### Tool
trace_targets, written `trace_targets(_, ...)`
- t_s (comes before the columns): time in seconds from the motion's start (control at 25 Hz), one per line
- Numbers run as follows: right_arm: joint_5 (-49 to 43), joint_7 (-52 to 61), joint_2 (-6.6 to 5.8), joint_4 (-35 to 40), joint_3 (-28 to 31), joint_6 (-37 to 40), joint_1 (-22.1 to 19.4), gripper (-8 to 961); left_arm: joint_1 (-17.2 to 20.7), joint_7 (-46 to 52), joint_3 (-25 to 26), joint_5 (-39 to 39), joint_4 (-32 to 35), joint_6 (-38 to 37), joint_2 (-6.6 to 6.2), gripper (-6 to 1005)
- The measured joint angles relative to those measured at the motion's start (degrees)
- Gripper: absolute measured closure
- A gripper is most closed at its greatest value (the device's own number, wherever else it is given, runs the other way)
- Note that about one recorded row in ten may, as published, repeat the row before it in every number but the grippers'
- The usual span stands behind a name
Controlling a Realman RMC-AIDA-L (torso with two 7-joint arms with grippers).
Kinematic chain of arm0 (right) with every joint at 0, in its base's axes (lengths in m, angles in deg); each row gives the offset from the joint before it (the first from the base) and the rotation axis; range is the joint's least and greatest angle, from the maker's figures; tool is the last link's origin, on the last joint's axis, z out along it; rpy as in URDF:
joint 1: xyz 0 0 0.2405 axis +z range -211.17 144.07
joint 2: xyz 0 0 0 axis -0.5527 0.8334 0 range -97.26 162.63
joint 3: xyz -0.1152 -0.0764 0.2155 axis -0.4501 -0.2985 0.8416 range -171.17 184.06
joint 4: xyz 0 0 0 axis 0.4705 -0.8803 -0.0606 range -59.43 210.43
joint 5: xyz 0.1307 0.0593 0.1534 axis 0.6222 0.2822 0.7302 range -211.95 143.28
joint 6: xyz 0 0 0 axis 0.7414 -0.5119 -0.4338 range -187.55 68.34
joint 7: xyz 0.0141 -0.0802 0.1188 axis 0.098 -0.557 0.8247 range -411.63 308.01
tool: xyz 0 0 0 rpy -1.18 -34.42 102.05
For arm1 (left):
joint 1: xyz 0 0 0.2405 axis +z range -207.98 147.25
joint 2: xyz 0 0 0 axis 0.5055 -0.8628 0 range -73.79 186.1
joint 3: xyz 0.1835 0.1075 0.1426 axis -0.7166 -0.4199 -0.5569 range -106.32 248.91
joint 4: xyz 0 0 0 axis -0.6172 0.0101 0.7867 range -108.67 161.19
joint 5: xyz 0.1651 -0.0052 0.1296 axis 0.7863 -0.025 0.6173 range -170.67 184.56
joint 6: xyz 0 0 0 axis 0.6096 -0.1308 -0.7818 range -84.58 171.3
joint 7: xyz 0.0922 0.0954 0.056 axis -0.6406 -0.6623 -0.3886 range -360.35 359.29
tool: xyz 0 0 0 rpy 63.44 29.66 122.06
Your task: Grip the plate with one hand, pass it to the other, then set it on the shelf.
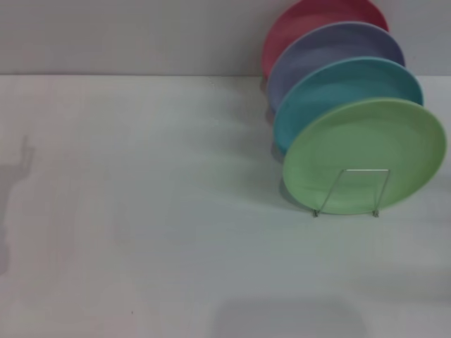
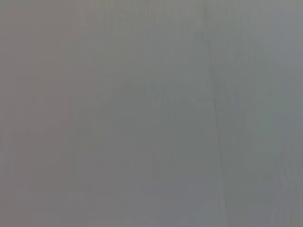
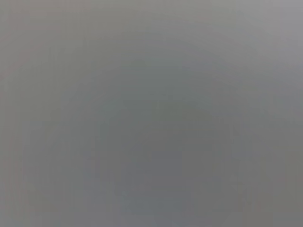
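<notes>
The light-green plate stands upright in the front slot of the thin silver wire rack at the right of the white table in the head view. A wire loop crosses its lower face. Neither gripper shows in any view. Both wrist views show only a plain grey surface.
Behind the green plate stand a turquoise-blue plate, a lavender plate and a red plate, all upright in the same row. The white table stretches to the left and front. A wall runs along the back.
</notes>
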Motion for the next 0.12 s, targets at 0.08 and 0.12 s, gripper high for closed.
trace_targets(0.08, 0.2, 0.0, 0.0, 0.2, 0.2, -0.2, 0.0, 258, 0.0, -0.7, 0.1, 0.1, -1.5, 2.9, -0.02, 297)
trace_targets(0.12, 0.3, 0.0, 0.0, 0.3, 0.2, -0.3, -0.1, 258, 0.0, -1.0, 0.1, 0.1, -1.8, 3.6, -0.02, 297)
